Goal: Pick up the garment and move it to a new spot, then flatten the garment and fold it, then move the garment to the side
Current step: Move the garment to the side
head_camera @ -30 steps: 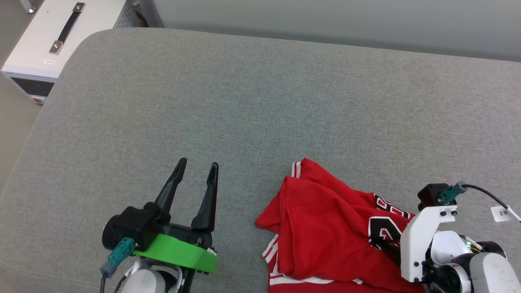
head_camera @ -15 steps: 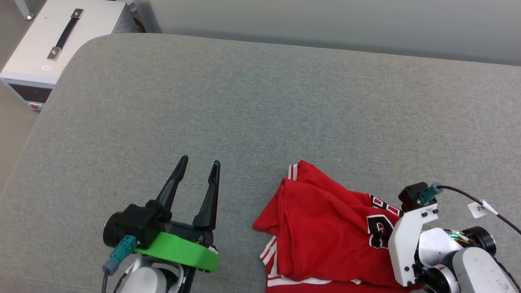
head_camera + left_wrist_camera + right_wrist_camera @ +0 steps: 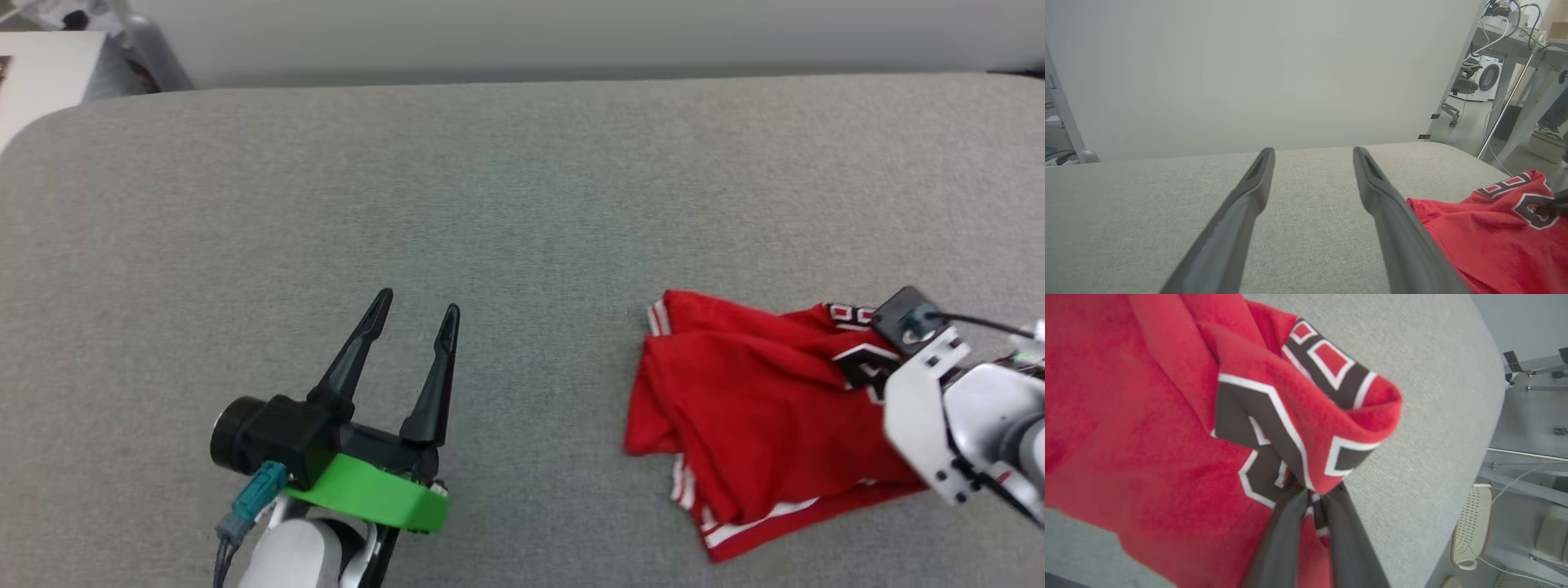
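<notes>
Pinching the shirt (image 3: 751,400) by its lettering, your right gripper (image 3: 1312,490) looks mid pick-up; the shirt lies bunched at the right of the pad (image 3: 522,204). Left gripper (image 3: 418,302) spread, idle. Next: lift it clear.

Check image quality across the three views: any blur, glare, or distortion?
Head view: even light, no glare, right arm slightly blurred. Left wrist view: left end effector soft up close, edges lean from the wide angle. Right wrist view: shirt fairly sharp, right end effector soft up close.
</notes>
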You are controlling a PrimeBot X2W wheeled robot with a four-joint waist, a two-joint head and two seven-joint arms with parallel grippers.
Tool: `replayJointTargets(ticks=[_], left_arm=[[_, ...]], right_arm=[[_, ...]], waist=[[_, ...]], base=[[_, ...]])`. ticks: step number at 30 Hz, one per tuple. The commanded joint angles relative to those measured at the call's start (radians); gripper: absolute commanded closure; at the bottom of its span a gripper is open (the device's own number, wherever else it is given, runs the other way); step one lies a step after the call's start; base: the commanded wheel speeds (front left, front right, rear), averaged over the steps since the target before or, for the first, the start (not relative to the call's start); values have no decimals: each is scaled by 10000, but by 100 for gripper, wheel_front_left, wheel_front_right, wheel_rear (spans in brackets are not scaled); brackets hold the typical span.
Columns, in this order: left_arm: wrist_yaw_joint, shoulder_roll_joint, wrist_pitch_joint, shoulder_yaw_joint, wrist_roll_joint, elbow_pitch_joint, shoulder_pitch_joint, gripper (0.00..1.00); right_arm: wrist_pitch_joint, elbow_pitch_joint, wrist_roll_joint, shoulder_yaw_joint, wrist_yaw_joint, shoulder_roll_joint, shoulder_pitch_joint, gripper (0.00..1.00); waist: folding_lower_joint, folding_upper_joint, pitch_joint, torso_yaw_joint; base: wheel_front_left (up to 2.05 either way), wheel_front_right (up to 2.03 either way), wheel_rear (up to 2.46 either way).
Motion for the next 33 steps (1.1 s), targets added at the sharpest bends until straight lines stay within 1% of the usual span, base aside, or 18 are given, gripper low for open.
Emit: replayJointTargets(ticks=[1, 3, 5, 10, 15, 19, 27, 33], left_arm=[[-29, 116, -57, -12, 152, -109, -344, 0], [-29, 224, -57, -181, 208, -188, -540, 0], [-29, 368, -57, -368, 269, -261, -730, 0], [-29, 757, -57, -732, 375, -406, -1157, 0], [-29, 1097, -57, -867, 447, -670, -1525, 0], [-29, 1300, -57, -920, 500, -933, -1778, 0], [-29, 1529, -57, -1051, 523, -1379, -2105, 0], [-29, 1520, -57, -1068, 530, -1540, -2171, 0]], right_arm=[[-178, -5, 69, 104, -17, -502, -447, 100], [-485, 155, 145, 236, -17, -1158, -880, 100], [-855, 381, 167, 289, -17, -1644, -1278, 100], [-1843, 1296, 108, 12, -17, -2162, -1954, 100], [-2940, 2574, -88, -356, -17, -2229, -2449, 100], [-3848, 3630, -353, -721, -17, -2182, -2873, 100], [-5146, 5680, -1062, -1636, -17, -1953, -3704, 100], [-5758, 6586, -1475, -1990, -17, -1642, -4133, 100]], waist=[[0, -1, 958, -1117], [0, -1, 1275, -1447], [0, -1, 1599, -1748], [0, -1, 2298, -2363], [0, -1, 2943, -2791], [0, -1, 3357, -2926], [0, -1, 3777, -2821], [0, -1, 3835, -2640]], base=[[0, 0, 0], [0, 0, 0], [0, 0, 0], [0, 0, 0], [0, 0, 0], [0, 0, 0], [0, 0, 0], [0, 0, 0]])
